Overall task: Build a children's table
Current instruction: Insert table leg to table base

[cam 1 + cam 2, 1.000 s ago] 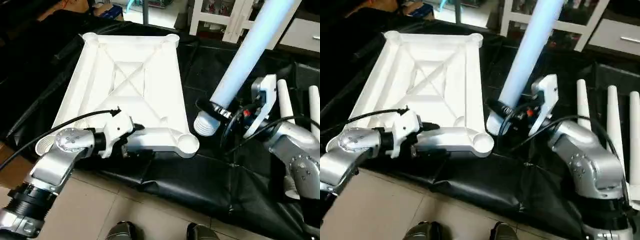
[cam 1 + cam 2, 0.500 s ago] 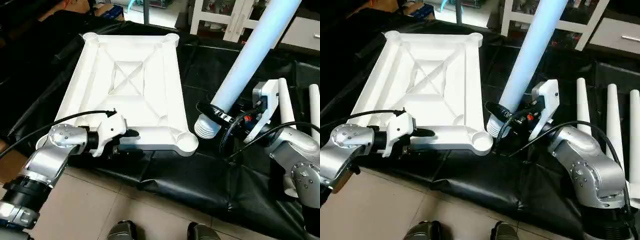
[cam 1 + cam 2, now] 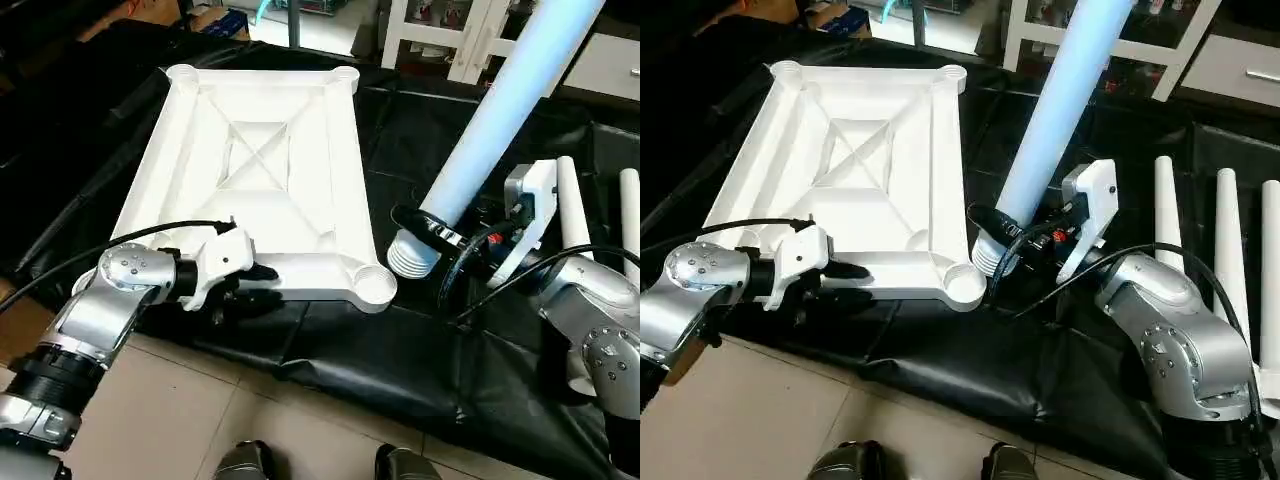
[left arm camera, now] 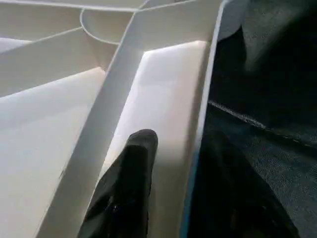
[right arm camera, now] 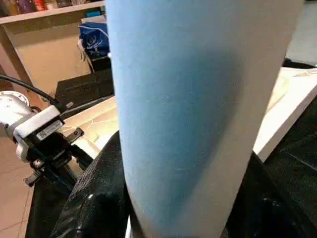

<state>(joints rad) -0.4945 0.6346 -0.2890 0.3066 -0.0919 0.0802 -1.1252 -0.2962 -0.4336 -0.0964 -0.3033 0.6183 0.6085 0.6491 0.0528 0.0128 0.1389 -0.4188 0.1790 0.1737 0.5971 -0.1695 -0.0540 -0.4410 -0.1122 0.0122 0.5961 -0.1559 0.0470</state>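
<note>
The white table top [image 3: 260,170] lies ribbed side up on a black sheet, with a round socket at each corner. My left gripper [image 3: 248,274] is at its near rim, left of the near right socket [image 3: 375,288]; the left wrist view shows that rim [image 4: 198,129] close up. My right gripper [image 3: 440,232] is shut on a long white leg [image 3: 500,110] just above its ribbed end [image 3: 405,256]. The leg tilts up to the right, its ribbed end hanging just right of that socket, apart from it. The leg [image 5: 198,99] fills the right wrist view.
Three more white legs [image 3: 1165,220] lie side by side on the black sheet [image 3: 400,350] at the right. A white shelving unit [image 3: 440,40] stands behind. Tiled floor [image 3: 150,420] and my feet [image 3: 240,462] are at the near edge.
My left arm has drawn back a little to the left along the near rim. The right gripper and its leg have barely moved.
</note>
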